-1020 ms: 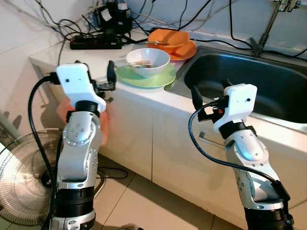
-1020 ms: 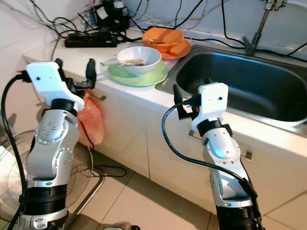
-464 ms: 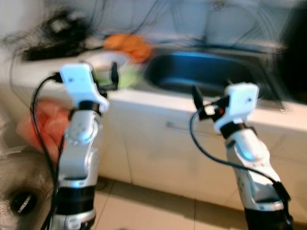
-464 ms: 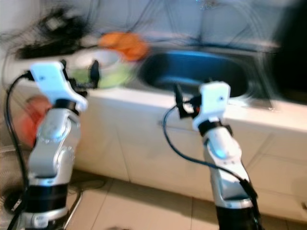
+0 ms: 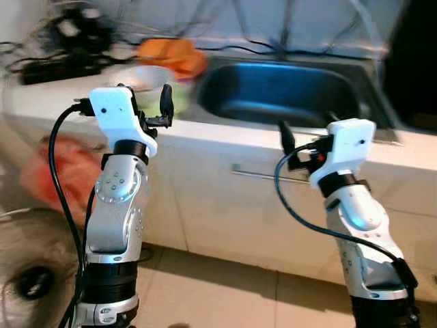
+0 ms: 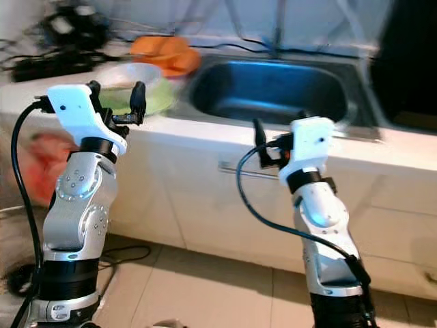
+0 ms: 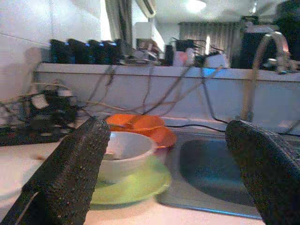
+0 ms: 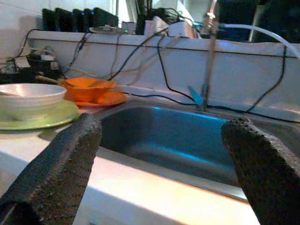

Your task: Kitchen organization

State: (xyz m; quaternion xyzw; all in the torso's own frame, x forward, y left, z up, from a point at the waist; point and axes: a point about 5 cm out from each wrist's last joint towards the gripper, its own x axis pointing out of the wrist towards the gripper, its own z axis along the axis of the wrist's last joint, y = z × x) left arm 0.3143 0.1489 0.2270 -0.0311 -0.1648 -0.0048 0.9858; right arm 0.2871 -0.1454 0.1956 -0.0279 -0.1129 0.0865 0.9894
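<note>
A white bowl [image 7: 123,159] sits on a green plate [image 7: 136,185] at upper left of the head views, on the counter [image 6: 205,140] beside the steel sink [image 6: 273,89]; an orange bowl and plate [image 7: 140,129] lie just behind. The head views are blurred, so the bowl's contents are hard to make out. The left gripper [image 5: 147,109] is raised at counter height before the dishes, fingers spread wide, empty. The right gripper [image 8: 159,187] is raised facing the sink, fingers wide apart, holding nothing.
</note>
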